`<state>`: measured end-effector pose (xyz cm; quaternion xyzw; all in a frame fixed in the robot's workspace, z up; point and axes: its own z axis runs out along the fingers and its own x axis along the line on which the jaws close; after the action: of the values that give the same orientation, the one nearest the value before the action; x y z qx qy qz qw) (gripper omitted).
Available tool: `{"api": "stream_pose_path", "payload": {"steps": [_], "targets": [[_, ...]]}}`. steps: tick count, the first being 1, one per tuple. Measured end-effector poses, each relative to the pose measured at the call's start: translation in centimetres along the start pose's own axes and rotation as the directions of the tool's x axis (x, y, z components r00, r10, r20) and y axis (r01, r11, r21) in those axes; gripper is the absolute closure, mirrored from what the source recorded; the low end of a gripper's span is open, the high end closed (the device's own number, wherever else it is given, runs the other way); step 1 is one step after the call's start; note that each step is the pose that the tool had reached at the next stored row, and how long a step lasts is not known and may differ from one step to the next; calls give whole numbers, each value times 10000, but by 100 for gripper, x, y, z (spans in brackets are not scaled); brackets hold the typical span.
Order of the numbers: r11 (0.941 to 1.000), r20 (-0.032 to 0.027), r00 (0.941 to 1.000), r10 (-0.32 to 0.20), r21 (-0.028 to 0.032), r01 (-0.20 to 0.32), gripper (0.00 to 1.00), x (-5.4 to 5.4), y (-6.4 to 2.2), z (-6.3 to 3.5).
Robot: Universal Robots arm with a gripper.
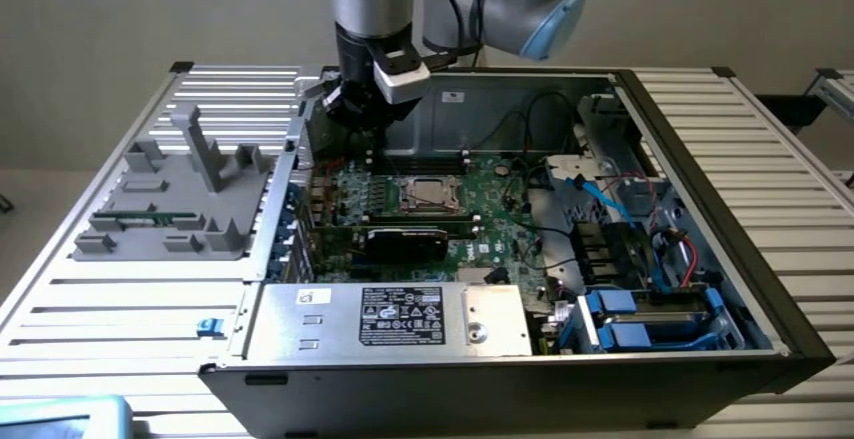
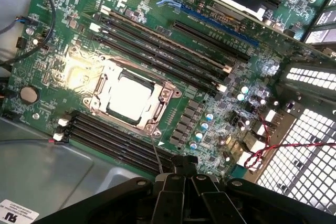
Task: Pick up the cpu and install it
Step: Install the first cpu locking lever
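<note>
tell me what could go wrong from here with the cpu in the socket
1. The shut gripper hangs above the motherboard; descending off-centre, it could strike the socket frame or memory slots instead of the cpu.
2. Whether the cpu lies flat is unclear; pressing a tilted chip might damage it.
3. The red wires nearby might snag.

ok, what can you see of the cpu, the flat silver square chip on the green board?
The cpu is a flat square chip with a shiny, glare-bright silver metal top. It lies level inside the square metal-framed socket on the green motherboard, the frame ringing its edges. Nothing rests on it; the black gripper is apart from it.
</note>
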<state>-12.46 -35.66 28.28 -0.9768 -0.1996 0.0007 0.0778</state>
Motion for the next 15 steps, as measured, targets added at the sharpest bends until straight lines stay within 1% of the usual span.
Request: {"api": "stream_pose_path", "payload": {"steps": [3,4,9,10,12,13,14,15], "targets": [[9995,38,9995,312,27,-313,89,0,2,11],[9993,38,9993,378,34,-378,89,-1,3,21],[9981,-8,9981,612,87,-612,89,-3,13,83],[9977,-1,9977,673,94,-673,89,-4,14,88],[9968,32,9968,797,111,-797,89,-6,14,90],[9962,49,9963,862,130,-863,89,-7,14,91],[9956,46,9957,922,163,-923,89,-7,14,95],[9951,22,9954,962,231,-962,89,-7,14,99]]}}
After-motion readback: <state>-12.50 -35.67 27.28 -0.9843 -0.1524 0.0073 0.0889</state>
